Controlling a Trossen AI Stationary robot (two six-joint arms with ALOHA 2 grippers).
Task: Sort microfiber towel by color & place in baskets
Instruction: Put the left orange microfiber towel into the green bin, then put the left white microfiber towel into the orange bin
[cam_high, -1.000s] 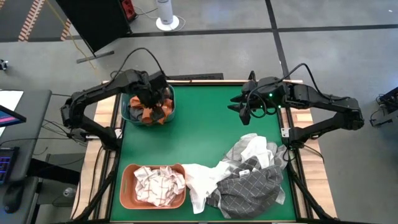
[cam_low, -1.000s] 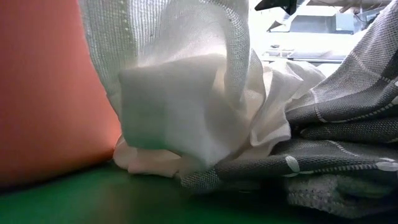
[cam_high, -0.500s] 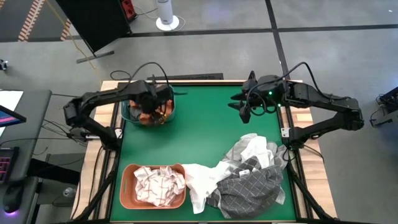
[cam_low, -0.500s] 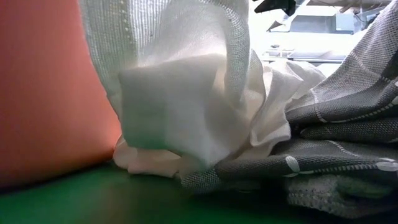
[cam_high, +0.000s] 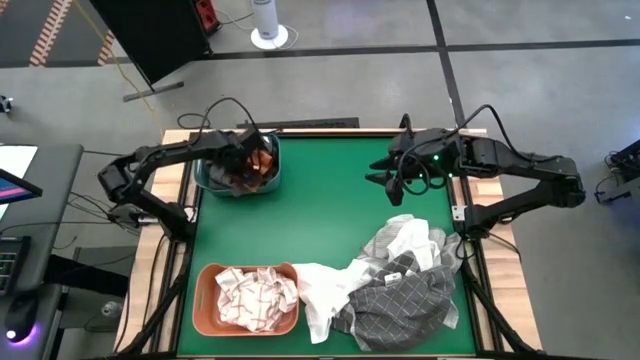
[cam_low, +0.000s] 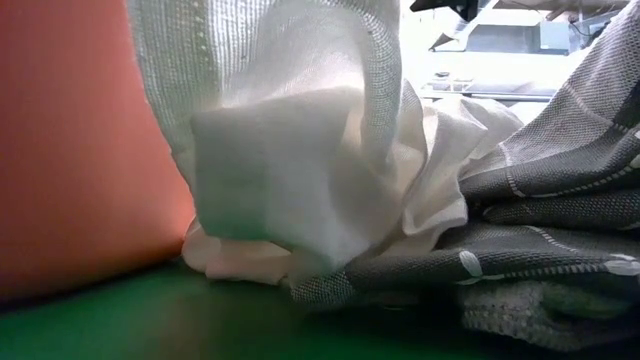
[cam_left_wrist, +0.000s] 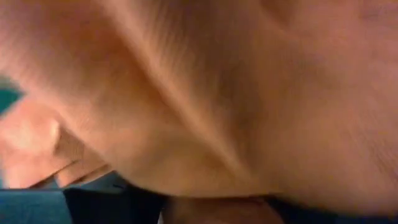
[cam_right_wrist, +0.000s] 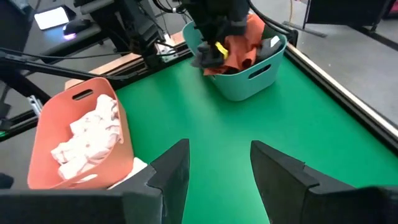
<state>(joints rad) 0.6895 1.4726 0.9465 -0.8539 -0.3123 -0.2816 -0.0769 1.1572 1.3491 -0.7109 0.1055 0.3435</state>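
The left gripper (cam_high: 243, 165) is sunk among rust orange cloths (cam_high: 262, 160) in the teal basket (cam_right_wrist: 250, 87), fingers hidden; its wrist view is a blur of orange fabric (cam_left_wrist: 205, 93). In the low view, the salmon basket (cam_low: 70, 150) at 9 o'clock and white towel (cam_low: 290, 170) are cropped

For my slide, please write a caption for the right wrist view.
Open right claw faces teal plastic basket holding rust orange cloths.

two baskets (cam_high: 205, 290), two arms (cam_high: 520, 175), one towel pile (cam_high: 395, 290)
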